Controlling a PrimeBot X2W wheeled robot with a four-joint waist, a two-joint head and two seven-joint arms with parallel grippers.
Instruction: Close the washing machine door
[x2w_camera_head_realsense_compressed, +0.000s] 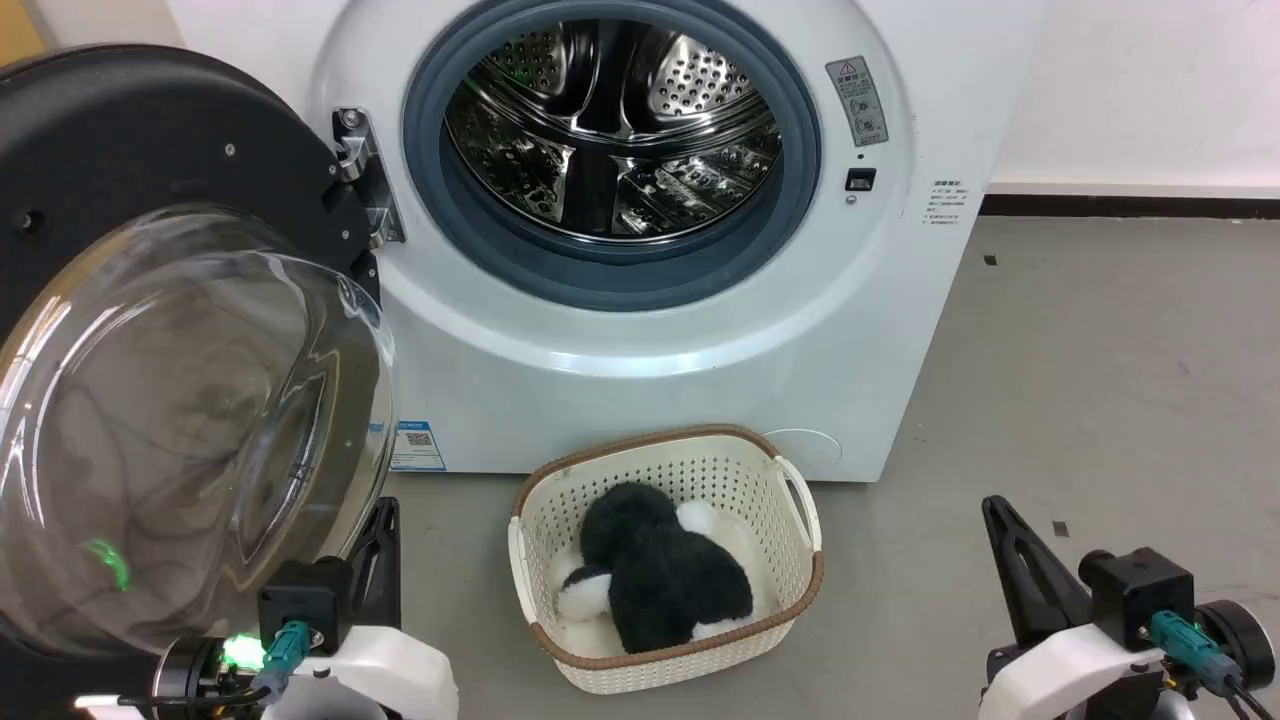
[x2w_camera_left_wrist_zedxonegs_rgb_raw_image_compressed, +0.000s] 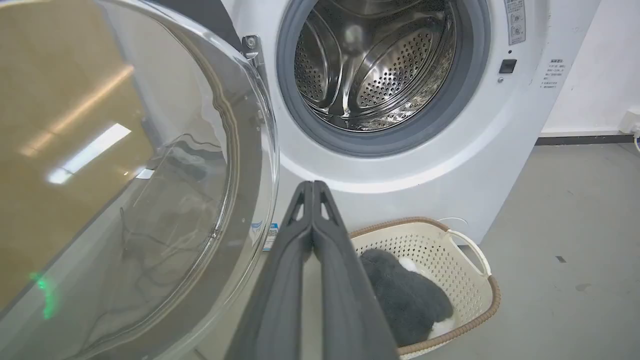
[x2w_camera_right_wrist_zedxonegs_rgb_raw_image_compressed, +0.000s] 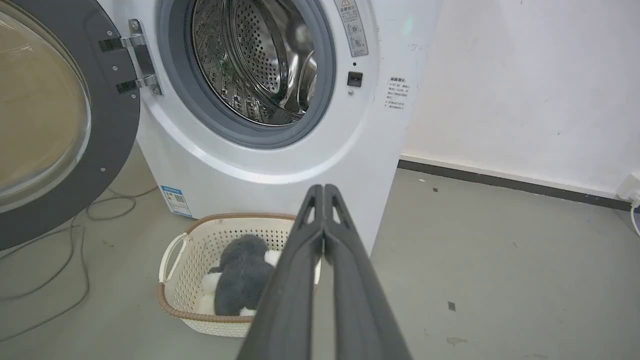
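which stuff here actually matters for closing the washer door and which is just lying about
For the job:
washing machine door, standing open
hinge
grey rubber ring that the door shuts against
left gripper, jaws shut, beside the door

Just lying about:
basket on the floor
black-and-white plush toy in it
cable on the floor

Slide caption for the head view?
The washing machine door hangs wide open left of the steel drum; a basket with a plush toy sits below; left gripper and right gripper shut, low.
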